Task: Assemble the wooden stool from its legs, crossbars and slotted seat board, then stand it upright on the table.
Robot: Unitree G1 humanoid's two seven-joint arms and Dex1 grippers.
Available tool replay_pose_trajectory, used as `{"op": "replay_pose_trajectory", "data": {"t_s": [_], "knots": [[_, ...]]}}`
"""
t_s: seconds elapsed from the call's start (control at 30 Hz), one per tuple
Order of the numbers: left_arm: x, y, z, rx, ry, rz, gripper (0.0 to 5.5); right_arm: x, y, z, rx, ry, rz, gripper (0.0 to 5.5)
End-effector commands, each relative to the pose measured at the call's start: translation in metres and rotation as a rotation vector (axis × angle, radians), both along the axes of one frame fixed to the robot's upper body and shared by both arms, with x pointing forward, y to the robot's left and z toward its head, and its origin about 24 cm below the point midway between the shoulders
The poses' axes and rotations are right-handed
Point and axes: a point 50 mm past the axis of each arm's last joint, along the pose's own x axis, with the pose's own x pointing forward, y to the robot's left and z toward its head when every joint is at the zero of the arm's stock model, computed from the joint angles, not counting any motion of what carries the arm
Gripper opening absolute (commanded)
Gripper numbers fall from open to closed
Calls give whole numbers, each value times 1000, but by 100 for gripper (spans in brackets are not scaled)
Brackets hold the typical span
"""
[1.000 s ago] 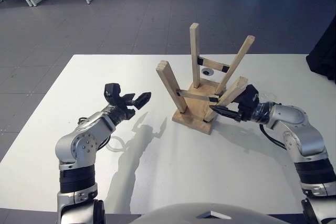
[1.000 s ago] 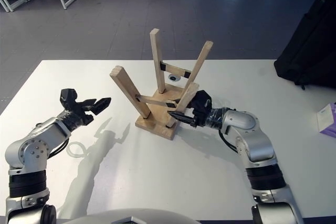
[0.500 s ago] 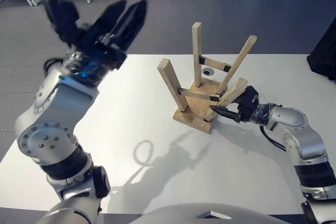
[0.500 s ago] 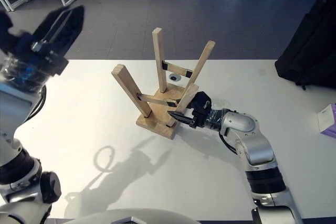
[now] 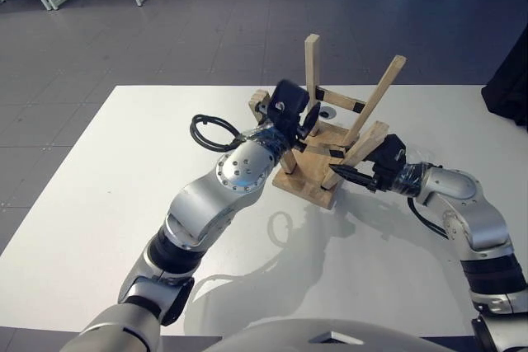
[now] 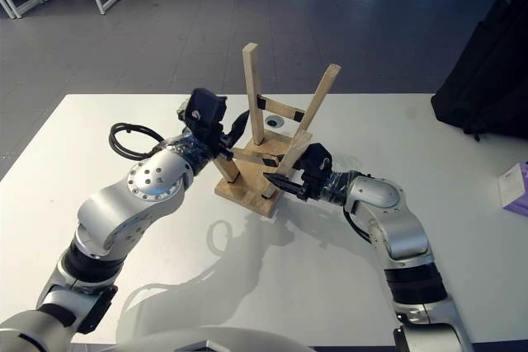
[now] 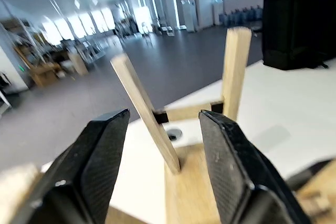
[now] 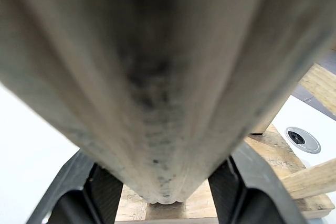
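The wooden stool stands upside down on the white table (image 5: 99, 171), its seat board (image 5: 307, 188) flat and its legs pointing up. My right gripper (image 5: 360, 176) is shut on the near right leg (image 5: 365, 144), about halfway up; in the right wrist view that leg (image 8: 157, 77) runs between both fingers (image 8: 107, 195). My left gripper (image 6: 229, 136) is open at the near left leg (image 6: 228, 169), level with the crossbar (image 6: 252, 157). In the left wrist view its fingers (image 7: 107, 150) frame the two far legs (image 7: 233, 72) and their crossbar (image 7: 184, 113).
A round grommet hole (image 6: 275, 122) sits in the table just behind the stool. A black bag (image 6: 487, 63) stands off the table's right side, and a small white and purple item (image 6: 513, 189) lies at the right edge. Bare table spreads left and front.
My left arm swung up from the table's left side, passed high, and came down to the stool's near left leg, gripper still open. The right arm kept its hold and place.
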Motion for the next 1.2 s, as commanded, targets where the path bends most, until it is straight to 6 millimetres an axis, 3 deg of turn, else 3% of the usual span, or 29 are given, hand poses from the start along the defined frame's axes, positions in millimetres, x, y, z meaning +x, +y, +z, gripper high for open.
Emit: {"op": "replay_pose_trajectory", "data": {"t_s": [0.03,0.2,0.33,0.4,0.47,0.6,0.83,0.93,1.03,1.2], "knots": [[-2,-12,-33,189,39,-13,245,-3,-2,-12,-33,73,-20,203],[-3,-15,-112,434,175,30,245,-3,2,-13,-34,108,14,203],[-6,-16,-127,443,198,20,245,-6,7,-26,-131,198,37,203],[-7,-17,-120,380,192,28,245,-9,0,-58,-317,346,-4,203],[-5,-16,-100,289,156,39,245,-27,-18,-95,-489,579,-32,203],[0,-11,-54,122,74,40,245,-55,-43,-139,-580,784,-147,203],[8,10,34,-238,-38,23,245,-72,-33,-150,-470,788,-149,203],[32,29,76,-342,-86,26,245,-73,-27,-150,-454,774,-139,203],[68,56,82,-331,-28,88,245,-70,-24,-148,-442,762,-133,203],[92,73,36,-320,178,120,245,-68,-23,-147,-447,749,-118,203]]}}
